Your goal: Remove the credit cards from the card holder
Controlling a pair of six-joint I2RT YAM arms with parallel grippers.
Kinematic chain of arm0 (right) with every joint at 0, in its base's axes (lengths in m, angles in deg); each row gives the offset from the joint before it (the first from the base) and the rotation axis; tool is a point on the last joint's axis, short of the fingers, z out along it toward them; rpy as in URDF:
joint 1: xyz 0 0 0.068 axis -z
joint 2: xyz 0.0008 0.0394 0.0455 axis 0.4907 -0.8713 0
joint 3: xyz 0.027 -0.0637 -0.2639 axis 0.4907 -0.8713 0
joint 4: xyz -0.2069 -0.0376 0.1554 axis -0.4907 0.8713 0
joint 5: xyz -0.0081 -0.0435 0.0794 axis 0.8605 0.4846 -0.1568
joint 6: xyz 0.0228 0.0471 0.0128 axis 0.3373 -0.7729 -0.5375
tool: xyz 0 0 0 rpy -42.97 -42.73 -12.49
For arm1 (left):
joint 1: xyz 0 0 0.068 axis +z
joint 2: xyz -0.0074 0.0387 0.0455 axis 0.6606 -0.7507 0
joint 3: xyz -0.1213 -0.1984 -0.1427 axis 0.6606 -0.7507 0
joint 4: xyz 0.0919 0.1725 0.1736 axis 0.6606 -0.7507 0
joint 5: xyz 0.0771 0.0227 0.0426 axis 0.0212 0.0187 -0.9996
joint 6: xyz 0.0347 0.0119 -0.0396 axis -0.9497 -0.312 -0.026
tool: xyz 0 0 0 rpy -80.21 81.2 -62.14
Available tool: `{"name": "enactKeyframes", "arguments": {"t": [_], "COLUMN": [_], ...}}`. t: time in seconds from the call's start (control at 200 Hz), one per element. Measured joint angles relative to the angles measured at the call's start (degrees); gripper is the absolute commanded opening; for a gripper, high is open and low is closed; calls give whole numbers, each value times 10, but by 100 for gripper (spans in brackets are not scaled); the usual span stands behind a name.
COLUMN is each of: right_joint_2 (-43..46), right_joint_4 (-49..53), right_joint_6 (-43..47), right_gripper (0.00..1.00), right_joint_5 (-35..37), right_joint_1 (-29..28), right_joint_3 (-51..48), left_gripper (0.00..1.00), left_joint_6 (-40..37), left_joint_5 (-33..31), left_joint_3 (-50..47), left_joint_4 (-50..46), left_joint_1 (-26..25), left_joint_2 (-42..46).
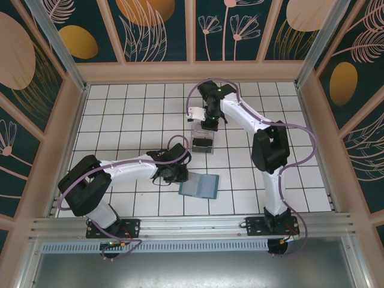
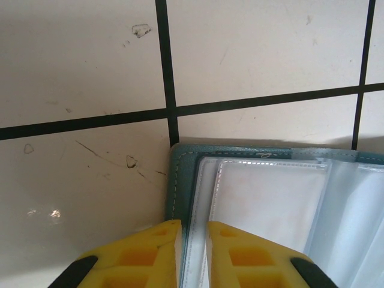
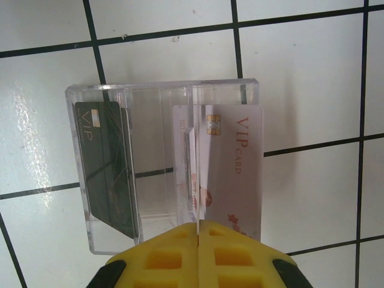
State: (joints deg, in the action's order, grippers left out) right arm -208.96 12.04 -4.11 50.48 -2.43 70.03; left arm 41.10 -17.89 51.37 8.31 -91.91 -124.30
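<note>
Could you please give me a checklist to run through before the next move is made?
1. The holder lies open: ok.
2. Its visible sleeves are empty: ok.
3. The black card sits in the stand: ok.
4. The white card is seated in the stand: cannot tell.
5. Grip of left jaws on holder: cannot tell.
6. The right jaws are shut: ok.

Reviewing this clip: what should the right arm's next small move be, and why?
Probably ease the pale card a little deeper into the clear stand before letting go. The fingers of the right gripper are shut on that card at the stand's back end; the dark card already sits in its front slot.
</note>
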Motion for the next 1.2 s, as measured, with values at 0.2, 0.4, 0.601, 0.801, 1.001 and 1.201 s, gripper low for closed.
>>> {"name": "enactKeyframes", "arguments": {"t": [0.2, 0.4, 0.601, 0.801, 1.001, 1.201], "right_joint_2": [-16, -30, -39, -39, -33, 22], "right_joint_4": [7, 10, 9, -16, -73, -144], "right_joint_6": [0, 0, 1, -7, -24, -64], "right_gripper": [0, 0, 19, 28, 32, 32], "right_joint_5": [9, 12, 24, 53, 101, 145], "right_joint_1": [0, 0, 0, 0, -1, -6], "right_joint_3": [9, 11, 19, 21, 18, -29], "left_gripper": [19, 19, 19, 19, 19, 18], "left_joint_6": [0, 0, 0, 0, 0, 0], "left_joint_5": [0, 0, -2, -2, -5, -18], "left_joint_3": [0, 0, 0, 0, 0, 0], "left_joint_4": [-2, -2, -4, -4, -4, -8], "left_joint_1": [0, 0, 0, 0, 0, 0], "left_joint_2": [0, 0, 0, 0, 0, 9]}}
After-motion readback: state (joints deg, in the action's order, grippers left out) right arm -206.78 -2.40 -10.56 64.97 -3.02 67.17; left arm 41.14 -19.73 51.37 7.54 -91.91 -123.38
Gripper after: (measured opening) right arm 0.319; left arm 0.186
